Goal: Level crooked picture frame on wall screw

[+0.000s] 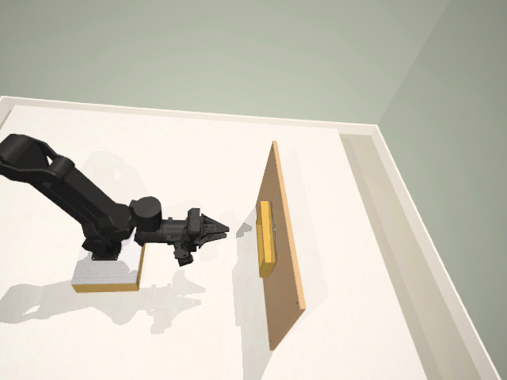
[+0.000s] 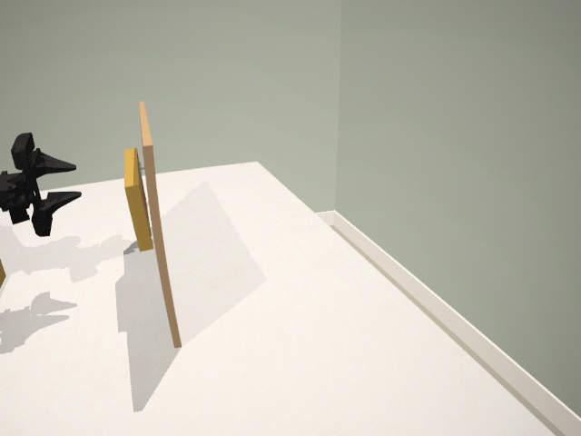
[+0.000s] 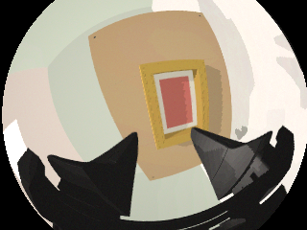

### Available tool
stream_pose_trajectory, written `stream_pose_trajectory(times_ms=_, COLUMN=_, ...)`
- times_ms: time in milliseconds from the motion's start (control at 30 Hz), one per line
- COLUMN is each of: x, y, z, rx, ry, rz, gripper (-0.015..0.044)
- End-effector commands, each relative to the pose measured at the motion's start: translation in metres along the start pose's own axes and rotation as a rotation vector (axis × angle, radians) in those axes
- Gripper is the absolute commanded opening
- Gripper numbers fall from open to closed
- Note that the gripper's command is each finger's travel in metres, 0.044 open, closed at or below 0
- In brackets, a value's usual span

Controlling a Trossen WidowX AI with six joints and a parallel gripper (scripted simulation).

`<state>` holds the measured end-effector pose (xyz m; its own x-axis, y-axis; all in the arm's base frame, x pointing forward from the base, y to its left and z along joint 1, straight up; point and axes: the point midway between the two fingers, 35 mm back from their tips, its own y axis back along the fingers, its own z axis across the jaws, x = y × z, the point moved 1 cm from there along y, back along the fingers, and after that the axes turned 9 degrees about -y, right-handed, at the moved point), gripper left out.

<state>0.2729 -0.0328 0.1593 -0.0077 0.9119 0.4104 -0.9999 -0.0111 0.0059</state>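
The yellow picture frame (image 1: 266,229) (image 2: 138,215) (image 3: 153,105), with a white mat and red picture, hangs in front of the upright brown board (image 1: 282,286) (image 2: 164,276) (image 3: 125,62). In the wrist view its top edge climbs less steeply to the right than the board's top edge, so it looks turned slightly clockwise against the board, right side lower; lens distortion leaves the amount unclear. My gripper (image 1: 226,232) (image 2: 78,180) (image 3: 165,134) is open and empty, a clear gap in front of the frame. The notched strip is hidden behind the frame; a little grey metal shows behind it.
The arm's base stands on a block (image 1: 106,271) at the left in the top view. The board stands upright on the white surface (image 1: 196,351) (image 2: 328,347). A pale raised rim (image 1: 204,113) runs along the room's walls. Shadows of arm and board fall on the surface.
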Motion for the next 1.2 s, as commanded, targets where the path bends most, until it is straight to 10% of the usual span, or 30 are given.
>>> stream_pose_trajectory(times_ms=0, x=-0.005, y=0.009, z=0.015, rx=-0.018, ry=-0.011, rz=0.003, gripper=0.026)
stream_pose_trajectory(times_ms=533, x=-0.006, y=0.088, z=0.04, rx=-0.01, ry=-0.115, rz=0.003, gripper=0.026)
stream_pose_trajectory(times_ms=1167, x=-0.005, y=0.091, z=0.04, rx=-0.01, ry=-0.12, rz=0.003, gripper=0.026)
